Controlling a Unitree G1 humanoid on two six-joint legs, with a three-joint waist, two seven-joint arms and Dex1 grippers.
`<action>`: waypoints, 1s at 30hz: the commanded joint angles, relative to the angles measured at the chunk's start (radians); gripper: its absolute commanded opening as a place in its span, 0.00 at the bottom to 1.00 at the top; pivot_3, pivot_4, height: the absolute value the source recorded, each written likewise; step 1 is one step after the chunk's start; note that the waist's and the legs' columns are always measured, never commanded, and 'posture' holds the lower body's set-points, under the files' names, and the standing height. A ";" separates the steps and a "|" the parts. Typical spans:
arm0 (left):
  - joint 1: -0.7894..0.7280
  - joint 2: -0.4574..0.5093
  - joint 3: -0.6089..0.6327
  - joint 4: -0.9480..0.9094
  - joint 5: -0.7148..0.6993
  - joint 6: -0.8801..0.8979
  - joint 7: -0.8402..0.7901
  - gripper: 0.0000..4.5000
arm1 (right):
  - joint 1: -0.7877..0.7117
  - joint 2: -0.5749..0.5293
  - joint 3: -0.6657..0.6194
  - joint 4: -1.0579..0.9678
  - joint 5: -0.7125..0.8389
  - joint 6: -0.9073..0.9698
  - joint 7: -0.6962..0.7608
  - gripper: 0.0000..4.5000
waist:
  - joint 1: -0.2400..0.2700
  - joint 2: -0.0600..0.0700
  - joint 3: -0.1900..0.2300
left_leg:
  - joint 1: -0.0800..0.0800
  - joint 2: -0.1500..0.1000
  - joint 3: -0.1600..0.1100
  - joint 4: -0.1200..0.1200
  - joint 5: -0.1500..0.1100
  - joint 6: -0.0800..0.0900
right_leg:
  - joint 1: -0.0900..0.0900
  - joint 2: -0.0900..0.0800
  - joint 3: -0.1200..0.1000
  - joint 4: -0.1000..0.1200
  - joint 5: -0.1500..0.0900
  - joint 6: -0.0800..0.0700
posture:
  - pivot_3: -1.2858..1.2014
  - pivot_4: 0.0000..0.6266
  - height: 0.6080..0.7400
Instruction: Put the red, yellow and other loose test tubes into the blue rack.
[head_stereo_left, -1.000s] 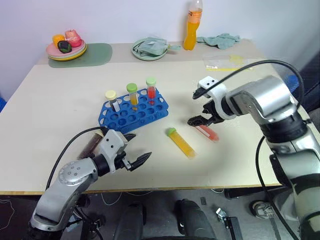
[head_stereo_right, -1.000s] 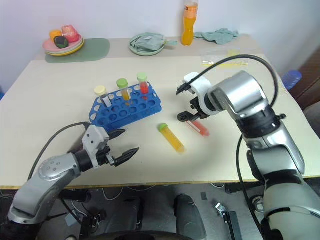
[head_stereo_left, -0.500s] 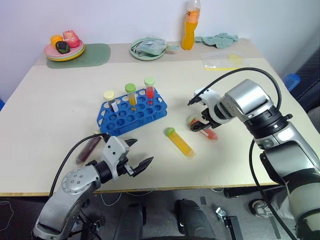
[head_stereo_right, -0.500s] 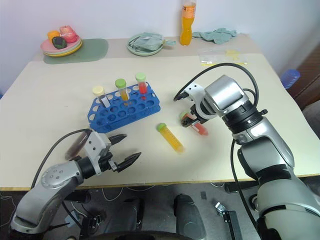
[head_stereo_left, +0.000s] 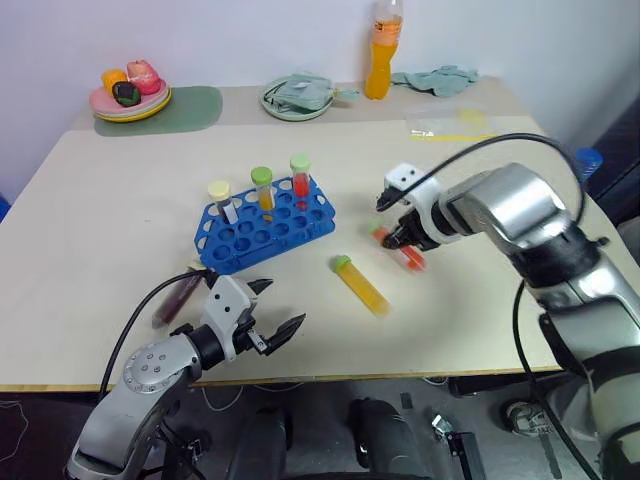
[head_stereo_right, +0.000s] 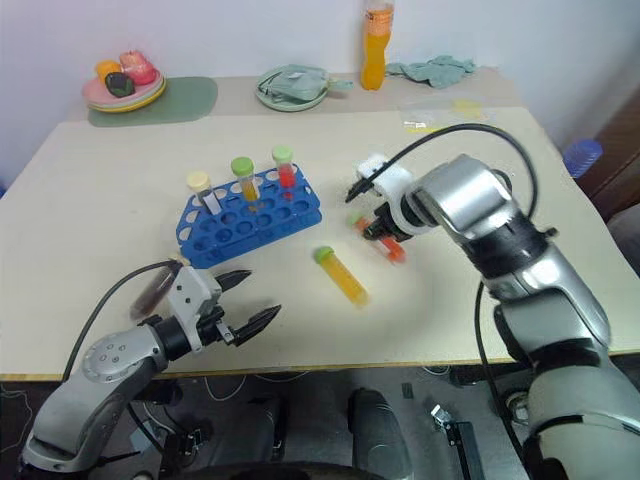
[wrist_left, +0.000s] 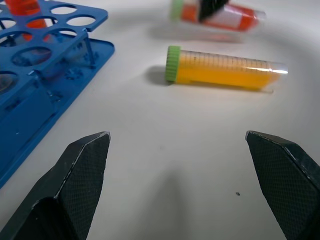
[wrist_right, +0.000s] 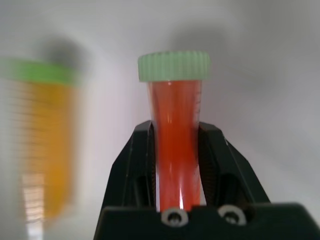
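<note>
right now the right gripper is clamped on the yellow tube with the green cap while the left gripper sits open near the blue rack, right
Not quite. The right gripper is clamped on the red tube with the green cap, as the right wrist view shows. The yellow tube with the green cap lies loose on the table. The rest holds: the left gripper sits open near the blue rack.

- Right arm's stretched in from the right, forearm angled toward the middle of the table (head_stereo_left: 90, 190), wrist tipped down.
- Right gripper (head_stereo_left: 397, 238) is clamped tight, both fingers (wrist_right: 139, 165) squeezing the red tube (wrist_right: 175, 135) around its middle, cap end sticking out past the tips.
- Left arm sits low by the near edge, elbow bent, reaching forward.
- Left gripper (head_stereo_left: 268, 315) is spread wide, holding nothing, hanging just over the table.
</note>
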 joint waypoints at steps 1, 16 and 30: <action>0.011 -0.012 0.029 -0.020 -0.006 -0.034 0.006 1.00 | 0.105 0.108 -0.232 -0.127 0.020 -0.281 -0.069 0.15 | -0.004 -0.001 0.000 | 0.000 0.000 0.000 0.000 0.000 0.000 | 0.000 0.000 0.000 0.000 0.000 0.000 | 0.52 0.24 1.00; -0.023 -0.040 0.165 0.001 -0.065 -0.041 0.031 1.00 | 0.338 0.731 -0.309 0.186 -0.188 -1.101 -0.461 0.15 | -0.003 -0.001 -0.001 | 0.001 0.000 0.000 0.000 0.000 -0.001 | 0.000 0.000 0.000 0.002 0.000 0.000 | 0.52 0.24 1.00; -0.019 -0.040 0.154 -0.050 -0.078 -0.009 0.069 1.00 | 0.328 0.741 -0.327 0.352 -0.206 -1.175 -0.435 0.15 | -0.026 0.000 -0.001 | 0.002 0.001 0.000 0.000 0.000 -0.001 | 0.000 0.001 0.001 0.003 0.000 0.000 | 0.52 0.24 1.00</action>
